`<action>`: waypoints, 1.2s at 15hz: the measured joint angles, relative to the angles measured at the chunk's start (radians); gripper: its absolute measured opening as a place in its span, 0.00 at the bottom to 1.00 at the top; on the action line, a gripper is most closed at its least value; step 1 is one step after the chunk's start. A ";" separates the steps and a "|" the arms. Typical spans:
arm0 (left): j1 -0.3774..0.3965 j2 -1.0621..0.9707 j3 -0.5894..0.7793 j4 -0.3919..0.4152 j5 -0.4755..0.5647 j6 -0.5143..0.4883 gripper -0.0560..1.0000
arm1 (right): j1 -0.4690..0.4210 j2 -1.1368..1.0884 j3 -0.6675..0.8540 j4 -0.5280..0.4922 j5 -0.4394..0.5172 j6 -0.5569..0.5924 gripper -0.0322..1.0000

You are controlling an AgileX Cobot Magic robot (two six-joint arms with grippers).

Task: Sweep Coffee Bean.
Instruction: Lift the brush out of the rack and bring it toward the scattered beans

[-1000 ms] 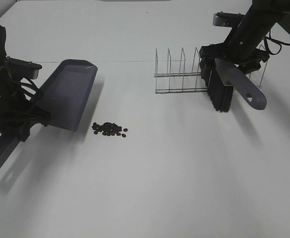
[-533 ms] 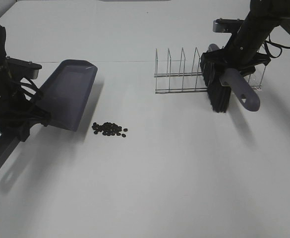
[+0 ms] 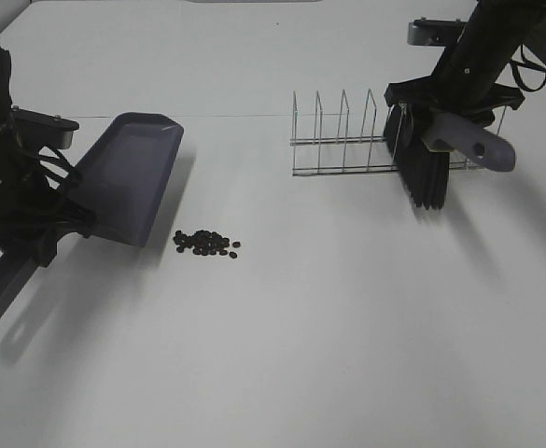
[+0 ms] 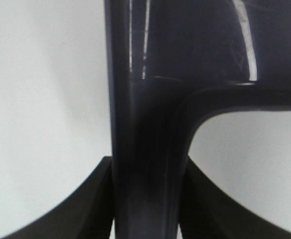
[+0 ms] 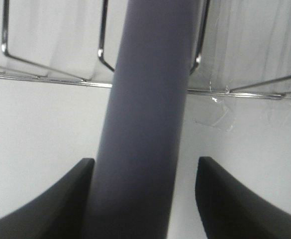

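Coffee beans (image 3: 207,244) lie in a small dark heap on the white table. The grey dustpan (image 3: 133,175) rests tilted just left of them, its mouth edge close to the heap. My left gripper (image 3: 53,229) is shut on its handle (image 4: 145,149). At the far right my right gripper (image 3: 452,114) is shut on the grey handle (image 3: 473,145) of the brush, whose black bristles (image 3: 424,175) hang down at the right end of the wire rack (image 3: 338,140). The right wrist view shows that handle (image 5: 140,124) between the two dark fingers (image 5: 60,204).
The wire rack with its upright dividers stands at the back, right of centre, between the brush and the beans. White tabletop (image 3: 329,336) spreads across the front and middle.
My right gripper has closed on the brush handle and moved up and to the right. The brush handle swung from pointing down-right to nearly level. The left arm, dustpan and beans stayed still.
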 joint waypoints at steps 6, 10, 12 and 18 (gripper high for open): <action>0.000 0.000 0.000 0.053 0.003 0.000 0.37 | 0.000 -0.115 0.000 -0.020 0.087 0.001 0.57; 0.000 0.000 0.000 0.059 0.003 0.000 0.37 | 0.001 -0.192 0.000 -0.063 0.115 0.019 0.47; 0.000 0.000 0.000 0.063 0.003 0.000 0.37 | 0.000 -0.260 0.000 -0.084 0.119 0.028 0.38; 0.000 0.000 0.000 0.112 0.003 0.000 0.37 | 0.065 -0.400 0.079 -0.131 0.132 0.036 0.38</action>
